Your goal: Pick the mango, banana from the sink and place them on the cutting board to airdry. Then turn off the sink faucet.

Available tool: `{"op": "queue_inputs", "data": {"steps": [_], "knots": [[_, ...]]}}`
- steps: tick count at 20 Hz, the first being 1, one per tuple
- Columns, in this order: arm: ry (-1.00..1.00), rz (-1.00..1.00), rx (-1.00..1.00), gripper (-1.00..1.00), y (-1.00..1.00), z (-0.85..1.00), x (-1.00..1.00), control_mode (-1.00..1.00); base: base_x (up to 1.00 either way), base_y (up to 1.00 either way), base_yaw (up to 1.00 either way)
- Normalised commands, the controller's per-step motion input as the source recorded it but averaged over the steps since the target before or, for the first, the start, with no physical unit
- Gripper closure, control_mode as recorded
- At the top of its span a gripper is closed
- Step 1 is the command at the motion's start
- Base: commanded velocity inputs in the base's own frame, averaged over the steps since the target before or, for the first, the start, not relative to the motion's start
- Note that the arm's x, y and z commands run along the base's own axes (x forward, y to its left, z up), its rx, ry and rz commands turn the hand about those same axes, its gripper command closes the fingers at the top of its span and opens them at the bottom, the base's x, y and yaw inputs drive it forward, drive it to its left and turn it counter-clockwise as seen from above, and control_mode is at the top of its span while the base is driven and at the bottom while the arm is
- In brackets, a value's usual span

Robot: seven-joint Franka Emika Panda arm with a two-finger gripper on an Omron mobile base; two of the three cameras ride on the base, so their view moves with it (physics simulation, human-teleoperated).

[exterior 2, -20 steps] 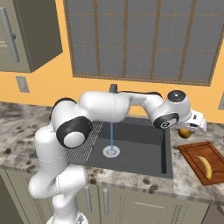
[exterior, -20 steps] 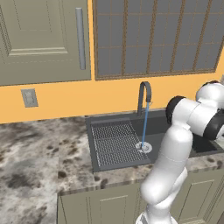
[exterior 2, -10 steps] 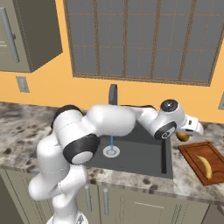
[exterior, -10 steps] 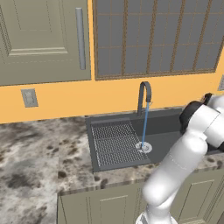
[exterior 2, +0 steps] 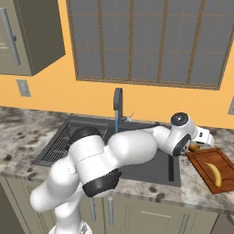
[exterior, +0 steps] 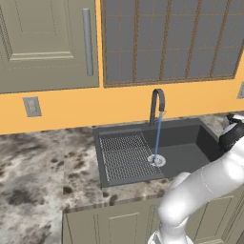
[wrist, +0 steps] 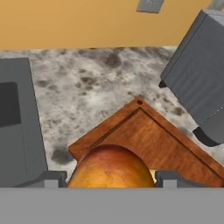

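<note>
The mango sits between the two tips of the end effector, which is clamped on it, above the near corner of the cutting board. The right base view adds the banana lying on the board. The left base view shows the sink faucet running into the sink — the surface around is marbled.

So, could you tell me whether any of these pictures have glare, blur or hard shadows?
Left base view: flat, even light, no glare on the sink. Right base view: sharp throughout, soft shading on the arm. Hand view: the mango shows a pale highlight, the cutting board stays crisp.
</note>
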Motion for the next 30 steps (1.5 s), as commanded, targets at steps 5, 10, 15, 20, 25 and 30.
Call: {"op": "queue_inputs", "data": {"steps": [5,10,15,20,25,30], "knots": [[0.06,0.00,0.03,1.00,-0.21,0.01,0.00,-1.00,0.00,0.00,0.00],[0.08,0.00,0.03,1.00,-0.12,0.00,0.00,-1.00,0.00,0.00,0.00],[0.10,0.00,0.06,1.00,-0.14,0.00,0.01,-1.00,0.00,0.00,0.00],[0.08,0.02,0.09,1.00,-0.10,-0.03,0.07,-1.00,0.00,0.00,0.00],[0.06,0.03,0.07,1.00,-0.03,-0.09,0.14,-1.00,0.00,0.00,0.00],[0.02,0.03,0.02,1.00,0.00,-0.18,0.18,-1.00,0.00,0.00,0.00]]}}
